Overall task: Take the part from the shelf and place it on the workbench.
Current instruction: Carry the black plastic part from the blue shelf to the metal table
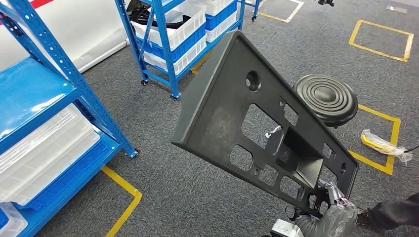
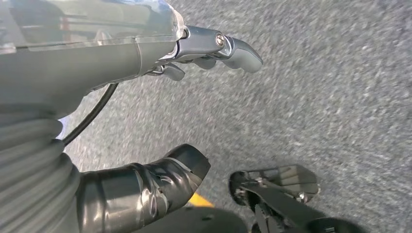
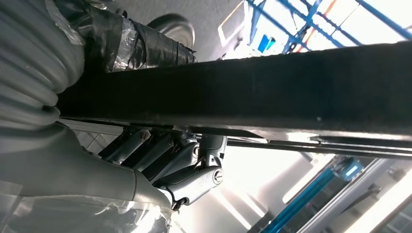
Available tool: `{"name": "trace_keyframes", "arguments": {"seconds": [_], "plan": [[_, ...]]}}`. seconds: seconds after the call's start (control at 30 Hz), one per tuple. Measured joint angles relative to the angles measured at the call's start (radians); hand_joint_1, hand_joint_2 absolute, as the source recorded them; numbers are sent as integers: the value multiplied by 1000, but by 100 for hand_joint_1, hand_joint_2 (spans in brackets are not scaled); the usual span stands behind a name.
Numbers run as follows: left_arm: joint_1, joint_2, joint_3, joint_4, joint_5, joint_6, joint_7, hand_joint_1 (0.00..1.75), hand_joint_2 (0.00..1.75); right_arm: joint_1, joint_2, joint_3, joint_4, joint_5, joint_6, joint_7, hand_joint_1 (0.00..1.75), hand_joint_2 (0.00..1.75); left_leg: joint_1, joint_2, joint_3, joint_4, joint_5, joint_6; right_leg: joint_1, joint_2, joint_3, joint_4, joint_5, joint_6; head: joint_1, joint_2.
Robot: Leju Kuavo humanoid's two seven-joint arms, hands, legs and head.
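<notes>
Part (image 1: 257, 123), a dark flat plate with cut-outs, is held at its lower corner by the right hand (image 1: 336, 210), thumb and fingers (image 3: 160, 155) clamping its edge; left hand (image 2: 145, 111) is wide, holding nothing.

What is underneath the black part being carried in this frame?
Beneath the black part, held by the right robot hand, lies grey carpet floor, visible around it and through its cut-outs. A round black stool seat is partly covered by its edge. Floor directly behind the solid panel is hidden.

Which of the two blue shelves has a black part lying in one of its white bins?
The far shelf, near the top of the head view: its upper white bin holds a black part. The near shelf holds only white and blue bins.
</notes>
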Motion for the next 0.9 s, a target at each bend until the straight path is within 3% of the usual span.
{"name": "trace_keyframes", "arguments": {"seconds": [0.03, 0.1, 0.17, 0.23, 0.3, 0.37, 0.4, 0.43, 0.5, 0.57, 0.6, 0.73, 0.8, 0.87, 0.9], "plan": [[0, 0, 0, 0, 0, 0, 0, 0, 175, 0, 0, 0, 0, -1, 0, 1, 175, 175, -1, -13, 24, -60, 26, 5, 1, 8, -1, 3, -2, 2, 0, 0], [-3, 1, 1, 0, 0, 0, 0, 0, 175, 0, 0, -1, 0, -3, 0, 3, 175, 175, -4, -30, 46, -119, 39, 10, 1, 19, -8, 7, -1, 10, 0, 0], [-6, 1, 1, 0, 0, 1, 0, 0, 175, 2, 0, -1, 0, -3, 0, 3, 175, 175, -4, -24, 49, -131, 40, 15, -1, 26, -14, 6, 2, 20, 0, 0], [-6, 1, 1, 0, 0, 1, 0, 0, 175, 2, 0, -3, -2, -5, -1, 3, 175, 175, 0, -12, 54, -144, 48, 24, -1, 7, -23, 28, -16, 31, 1, 0], [-5, 0, 1, 0, 0, 2, 0, 0, 175, 1, 0, -6, -3, -6, -1, 3, 175, 175, 1, 2, 56, -151, 52, 32, -4, -23, -64, 117, -70, 43, 2, 0], [-4, 1, 1, 0, 0, 2, 0, 0, 175, 1, 0, -9, -3, -7, -1, 3, 175, 175, 0, 16, 56, -151, 51, 34, -12, -32, -123, 237, -119, 52, 3, 0], [-3, 1, 1, 0, 0, 2, 0, 0, 175, 2, 0, -11, -3, -7, -1, 3, 175, 175, 0, 23, 56, -150, 50, 34, -17, -35, -139, 266, -121, 55, 3, 0], [-3, 1, 1, 0, 0, 2, 0, 0, 175, 3, -1, -12, -3, -7, -1, 3, 175, 175, 0, 30, 57, -150, 49, 32, -22, -37, -136, 259, -105, 59, 3, 0], [-4, 1, 1, 0, 0, 2, 1, 0, 175, 2, -1, -14, -3, -8, -1, 3, 175, 175, 1, 40, 62, -148, 44, 25, -29, -53, -78, 142, -40, 63, 3, 0], [-4, 1, 1, 0, 1, 2, 1, 0, 175, 2, -1, -14, -3, -8, -1, 3, 175, 175, -1, 48, 67, -145, 37, 14, -25, -71, -22, 32, -3, 58, 3, 0], [-5, 1, 1, 0, 1, 2, 1, 0, 175, 2, -1, -15, -4, -8, -1, 3, 175, 175, -2, 51, 68, -144, 34, 8, -21, -75, -12, 10, -1, 53, 2, 0], [-7, 1, 2, 0, 3, 3, 0, 0, 175, 3, 0, -19, -6, -7, -1, 3, 175, 175, 2, 54, 69, -135, 21, -12, -16, -56, -11, 2, 1, 27, 2, 0], [-7, 1, 2, 0, 3, 3, 0, 0, 175, 3, 0, -20, -7, -7, -1, 3, 175, 175, 4, 35, 38, -62, -26, -17, -17, -49, -7, -4, 3, 15, 2, 0], [-6, 1, 3, 0, 3, 4, 0, 0, 175, 3, 0, -22, -7, -7, -1, 3, 175, 175, 3, 21, -26, 70, -85, -16, -12, -39, -6, -4, 2, 8, 2, 0], [-5, 1, 3, 0, 3, 4, 0, 0, 175, 4, 0, -23, -7, -7, -1, 2, 175, 175, 3, 19, -52, 119, -97, -14, -9, -33, -5, -3, 1, 6, 2, 0]]}}
